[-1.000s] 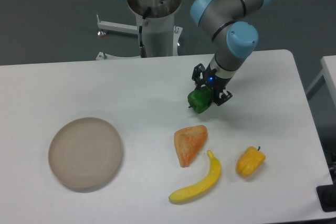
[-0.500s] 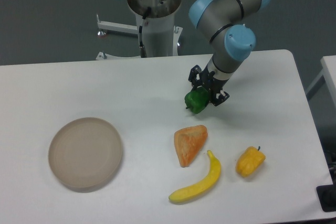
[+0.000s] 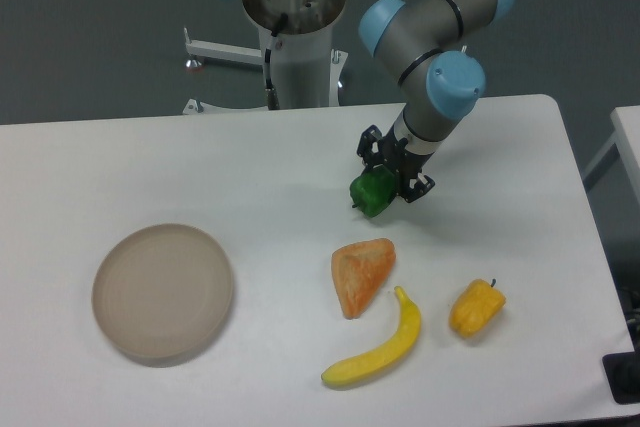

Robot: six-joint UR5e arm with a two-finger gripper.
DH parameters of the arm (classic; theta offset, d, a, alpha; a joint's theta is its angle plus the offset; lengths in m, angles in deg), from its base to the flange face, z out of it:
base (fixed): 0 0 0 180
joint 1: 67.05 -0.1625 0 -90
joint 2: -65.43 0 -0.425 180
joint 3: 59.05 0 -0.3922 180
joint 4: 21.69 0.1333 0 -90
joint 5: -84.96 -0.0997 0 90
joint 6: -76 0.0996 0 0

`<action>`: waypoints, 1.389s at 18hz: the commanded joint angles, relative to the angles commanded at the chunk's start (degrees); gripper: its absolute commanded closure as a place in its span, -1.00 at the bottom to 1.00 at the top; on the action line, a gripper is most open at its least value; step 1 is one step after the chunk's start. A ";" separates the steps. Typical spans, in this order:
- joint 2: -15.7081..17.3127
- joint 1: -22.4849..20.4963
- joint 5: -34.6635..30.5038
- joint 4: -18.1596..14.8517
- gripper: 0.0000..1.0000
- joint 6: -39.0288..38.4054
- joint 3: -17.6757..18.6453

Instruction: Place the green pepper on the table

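The table [image 3: 200, 167] is a large white matte top with rounded corners, filling most of the view. Behind it lies a dark grey-green floor, with the arm's white pedestal [image 3: 298, 57] and its white base frame standing at the far edge. A sliver of a 2nd white surface [image 3: 628, 147] shows at the right. The gripper [image 3: 388, 183] hangs over the right-centre of the table, its fingers clenched on the green pepper [image 3: 373, 193]; whether the pepper touches the surface cannot be told. Nearer the camera lie 1 orange bread slice [image 3: 360, 275], 1 banana [image 3: 380, 349] just beside it, and 1 yellow pepper [image 3: 476, 308]. A round beige plate [image 3: 163, 292] sits well apart at the left.
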 joint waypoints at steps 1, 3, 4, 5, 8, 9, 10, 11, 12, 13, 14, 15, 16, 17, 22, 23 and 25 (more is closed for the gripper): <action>-0.09 0.00 0.00 0.00 0.19 0.00 0.00; -0.09 0.00 0.00 0.00 0.19 0.00 0.00; -0.09 0.00 0.00 0.00 0.19 0.00 0.00; -0.09 0.00 0.00 0.00 0.19 0.00 0.00; -0.35 0.00 0.00 0.00 0.19 0.00 0.00; -0.35 0.00 0.00 0.00 0.19 0.00 0.00; -0.35 0.00 0.00 0.00 0.18 0.00 0.00; -0.35 0.00 0.00 0.00 0.18 -0.09 0.00; -0.35 0.00 0.00 0.00 0.18 0.00 0.00; -0.35 0.00 0.00 0.00 0.18 -0.09 0.00; -0.44 0.00 0.00 0.00 0.18 -0.09 0.00; -0.44 0.00 0.00 0.00 0.17 0.00 0.00; -0.44 0.00 0.00 0.00 0.17 -0.09 0.00; -0.44 0.00 0.00 0.00 0.17 -0.09 0.00; -0.44 0.00 0.09 0.00 0.15 -0.09 0.00; -0.44 0.00 0.00 0.00 0.14 -0.09 0.09; -0.44 0.00 0.00 0.00 0.11 -0.09 0.00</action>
